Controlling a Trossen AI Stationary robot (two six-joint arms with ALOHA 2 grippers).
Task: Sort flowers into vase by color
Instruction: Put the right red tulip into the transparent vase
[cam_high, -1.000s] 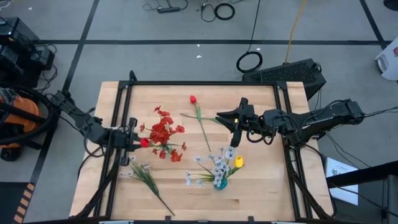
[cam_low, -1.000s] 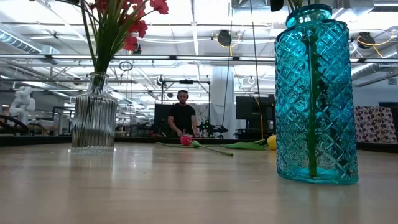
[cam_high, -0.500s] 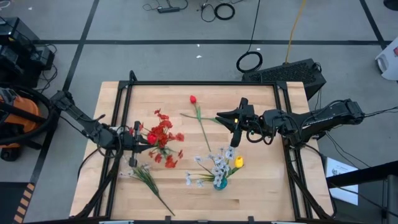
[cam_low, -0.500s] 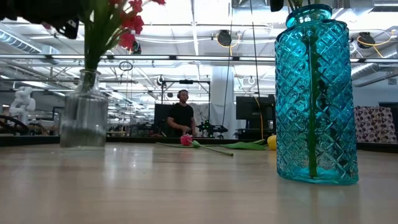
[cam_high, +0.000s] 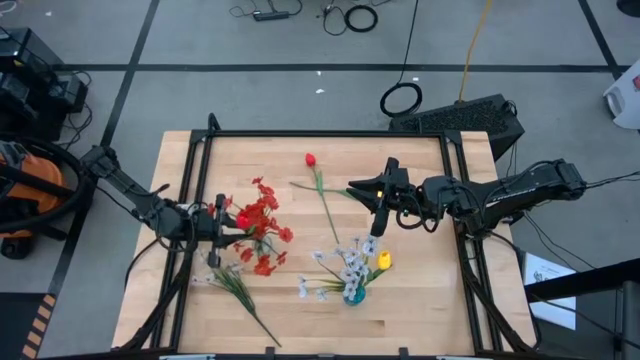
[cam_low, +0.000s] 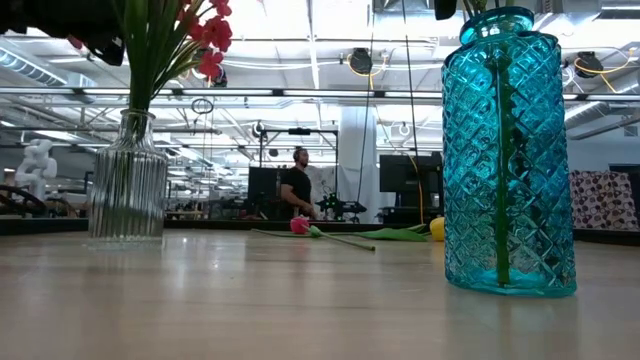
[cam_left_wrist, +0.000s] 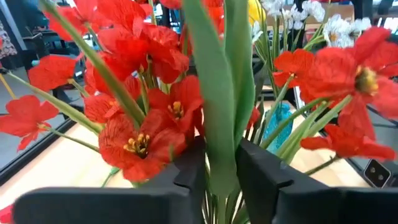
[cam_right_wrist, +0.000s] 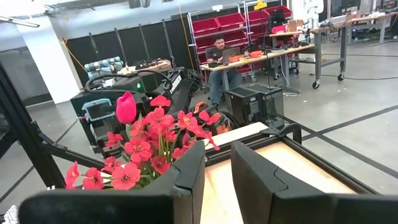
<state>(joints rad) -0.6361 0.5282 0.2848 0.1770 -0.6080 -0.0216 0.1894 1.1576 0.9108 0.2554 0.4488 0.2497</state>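
A clear ribbed vase (cam_low: 127, 180) stands on the table with a bunch of red blossoms (cam_high: 262, 228) in it. My left gripper (cam_high: 226, 222) is at that bunch from the table's left, opening around a green stalk; a red tulip head (cam_right_wrist: 126, 107) rises above the blossoms. The blue vase (cam_low: 508, 150) holds white sprays (cam_high: 345, 265) and a yellow tulip (cam_high: 383, 261). A red tulip (cam_high: 311, 159) lies flat on the far part of the table, and a white spray (cam_high: 235, 280) lies near the left edge. My right gripper (cam_high: 372, 195) hovers right of the lying tulip, open by a narrow gap, holding nothing. My left gripper is letting go of a broad green leaf and stalk (cam_left_wrist: 217, 143) between its two fingers (cam_left_wrist: 186, 174), in the middle of the red bunch. The fingers come level from the table's left, across the upright stalk. The stalk's lower end is hidden below the fingers.
A black frame (cam_high: 330, 134) rims the wooden table. Bare wood lies between the two vases and along the near edge. A person (cam_low: 297, 190) stands in the room beyond the far edge, another sits at a desk (cam_right_wrist: 217, 50).
My left gripper has moved a little toward the table's right, into the red bunch. The clear vase has slid toward the table's left, rocking on the way, and its blossoms have swung toward the near edge. My right arm has kept still.
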